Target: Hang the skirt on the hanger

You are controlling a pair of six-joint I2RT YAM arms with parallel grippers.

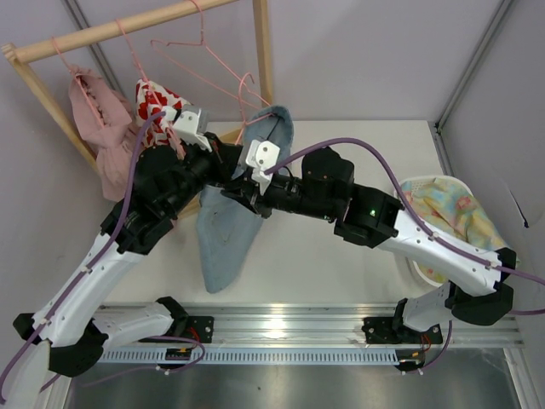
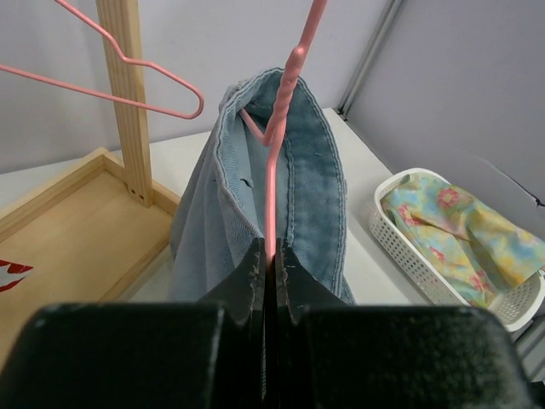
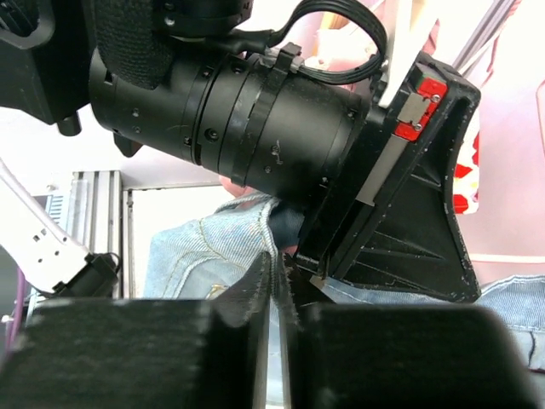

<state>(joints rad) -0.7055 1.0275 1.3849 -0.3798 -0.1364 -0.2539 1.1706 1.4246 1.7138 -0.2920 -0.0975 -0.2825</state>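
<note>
At frame centre my left claw (image 2: pixel 271 260) pinches the thin pink wire hanger (image 2: pixel 286 89) carrying the light blue denim skirt (image 2: pixel 311 196), while my right claw (image 3: pixel 278 285) is closed, fingers together, against the denim.

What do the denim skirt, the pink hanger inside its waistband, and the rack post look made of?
Skirt: light blue denim, matte, with a visible woven texture and stitched seams. Hanger: thin wire, probably metal under a smooth pink coating; the neck is twisted. Rack post: pale wood, apparently unpainted, with faint grain showing.
</note>
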